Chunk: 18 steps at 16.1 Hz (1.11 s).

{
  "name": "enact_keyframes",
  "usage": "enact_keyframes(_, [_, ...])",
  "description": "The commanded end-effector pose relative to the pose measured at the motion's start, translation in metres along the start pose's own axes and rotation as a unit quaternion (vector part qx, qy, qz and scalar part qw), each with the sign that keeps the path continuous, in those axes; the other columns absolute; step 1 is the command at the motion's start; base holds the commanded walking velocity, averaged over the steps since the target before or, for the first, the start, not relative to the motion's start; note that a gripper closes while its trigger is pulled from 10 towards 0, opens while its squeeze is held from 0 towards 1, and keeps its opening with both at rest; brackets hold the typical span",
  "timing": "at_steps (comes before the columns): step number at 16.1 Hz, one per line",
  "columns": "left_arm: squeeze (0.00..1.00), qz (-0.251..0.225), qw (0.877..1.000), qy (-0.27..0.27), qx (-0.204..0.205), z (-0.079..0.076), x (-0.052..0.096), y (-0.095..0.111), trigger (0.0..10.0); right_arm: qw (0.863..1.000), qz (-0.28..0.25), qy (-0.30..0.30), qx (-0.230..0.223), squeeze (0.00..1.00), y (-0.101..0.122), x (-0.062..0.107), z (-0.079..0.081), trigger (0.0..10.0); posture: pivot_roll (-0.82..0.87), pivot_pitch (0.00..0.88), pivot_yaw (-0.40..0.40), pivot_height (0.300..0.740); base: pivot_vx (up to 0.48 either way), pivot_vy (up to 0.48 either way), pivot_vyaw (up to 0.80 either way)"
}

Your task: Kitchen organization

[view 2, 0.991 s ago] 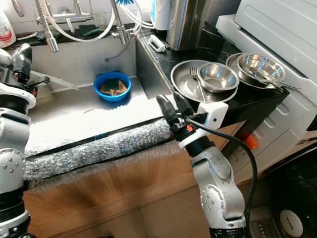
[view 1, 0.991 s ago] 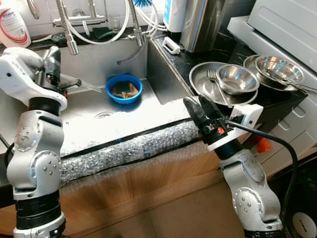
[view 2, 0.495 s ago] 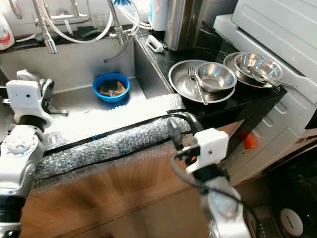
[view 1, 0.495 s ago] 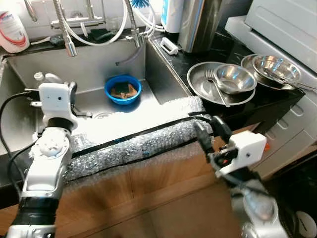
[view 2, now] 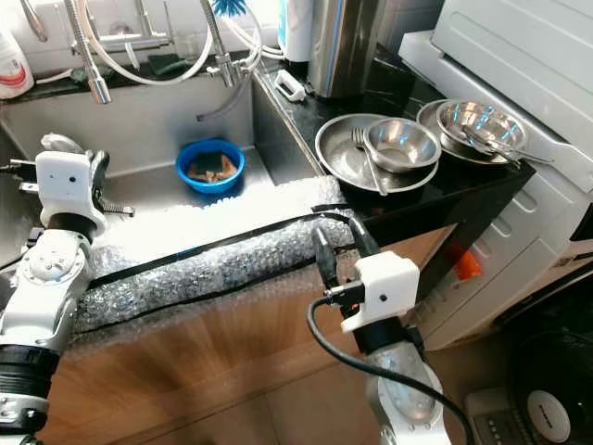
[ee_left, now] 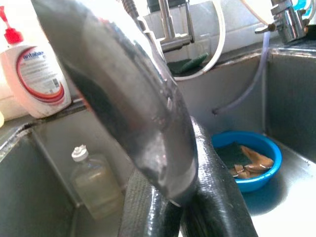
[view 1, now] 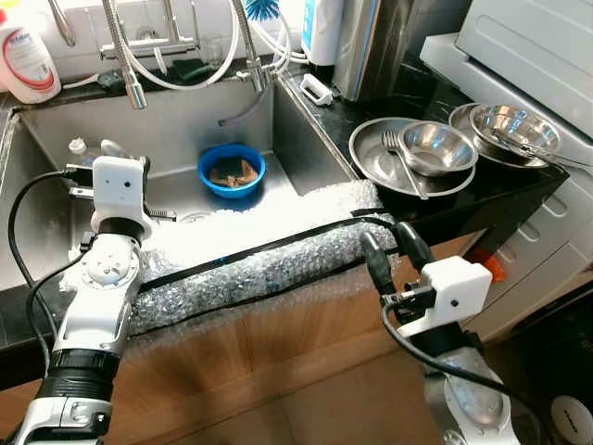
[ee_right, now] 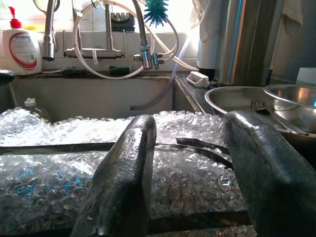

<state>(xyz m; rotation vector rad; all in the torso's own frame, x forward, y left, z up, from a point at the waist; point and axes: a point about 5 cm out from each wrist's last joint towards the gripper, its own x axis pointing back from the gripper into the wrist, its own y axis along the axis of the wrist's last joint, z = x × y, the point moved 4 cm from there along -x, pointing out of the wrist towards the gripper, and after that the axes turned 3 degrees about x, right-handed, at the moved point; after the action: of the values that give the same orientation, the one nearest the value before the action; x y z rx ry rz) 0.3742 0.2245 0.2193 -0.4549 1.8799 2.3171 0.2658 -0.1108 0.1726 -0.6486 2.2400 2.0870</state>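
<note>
Left gripper (ee_left: 182,207) clenched on a metal utensil (ee_left: 123,94) over the sink (view 1: 176,130); right gripper (ee_right: 190,163) released before the sink's bubble-wrapped edge (view 1: 259,269).
</note>
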Motion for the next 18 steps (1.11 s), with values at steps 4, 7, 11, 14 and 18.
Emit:
enact_keyframes(4, [1.00,-0.005,1.000,-0.008,0.006,-0.002,-0.001,-0.001,10.0,1.000,0.005,-0.009,-0.002,0.00,-0.004,0.001,0.001,10.0,0.05,0.074,-0.027,0.740,0.000,0.000,0.00])
enact_keyframes(7, [1.00,-0.001,1.000,-0.011,0.015,-0.003,-0.003,-0.003,10.0,1.000,0.006,-0.008,-0.007,0.00,-0.005,-0.002,0.003,10.0,0.05,0.097,-0.030,0.740,0.000,0.000,0.00])
enact_keyframes(11, [1.00,-0.016,1.000,-0.004,0.020,-0.003,-0.002,0.002,10.0,1.000,0.006,-0.009,-0.008,0.00,-0.005,-0.007,0.002,10.0,0.05,0.115,-0.039,0.740,0.000,0.000,0.00])
enact_keyframes(14, [0.00,-0.088,0.996,0.005,0.007,0.001,-0.002,0.035,10.0,1.000,0.002,-0.018,-0.007,0.00,-0.004,-0.012,-0.003,10.0,0.06,0.123,-0.043,0.740,0.000,0.000,0.00])
enact_keyframes(18, [0.00,-0.178,0.983,-0.019,-0.033,0.014,0.015,0.091,10.0,1.000,-0.002,-0.025,-0.001,0.00,-0.002,-0.015,-0.008,10.0,0.06,0.135,-0.044,0.740,0.000,0.000,0.00])
